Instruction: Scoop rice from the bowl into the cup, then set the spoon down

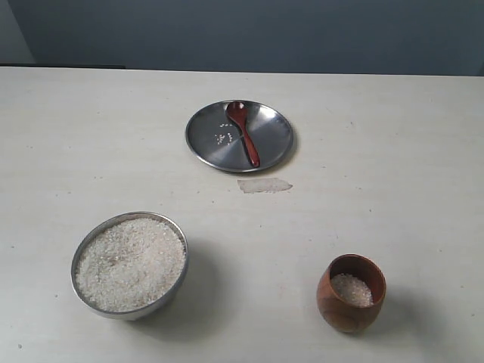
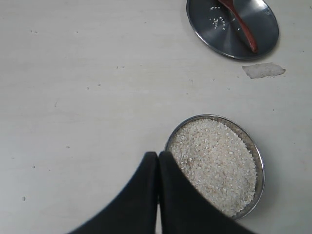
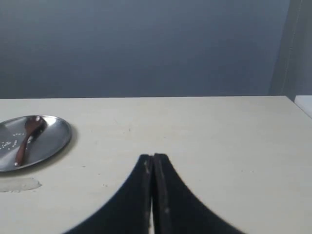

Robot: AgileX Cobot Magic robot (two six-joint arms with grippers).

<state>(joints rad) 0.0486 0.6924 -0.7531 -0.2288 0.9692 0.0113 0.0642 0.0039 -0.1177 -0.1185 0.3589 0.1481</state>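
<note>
The steel bowl (image 1: pixel 129 264) stands at the front left, full of white rice (image 1: pixel 131 262). A reddish-brown wooden cup (image 1: pixel 351 293) at the front right holds a small heap of rice. The dark wooden spoon (image 1: pixel 243 131) lies on the flat steel plate (image 1: pixel 274 147) at the back centre. Neither gripper shows in the exterior view. My left gripper (image 2: pixel 158 155) is shut and empty, high above the table near the bowl (image 2: pixel 257 156). My right gripper (image 3: pixel 153 157) is shut and empty above bare table, with the spoon (image 3: pixel 27 138) far off on the plate (image 3: pixel 56 141).
A few loose grains (image 1: pixel 222 138) lie on the plate beside the spoon. A pale translucent scrap (image 1: pixel 265 185) lies flat on the table just in front of the plate. A dark blue wall rises behind the table's far edge.
</note>
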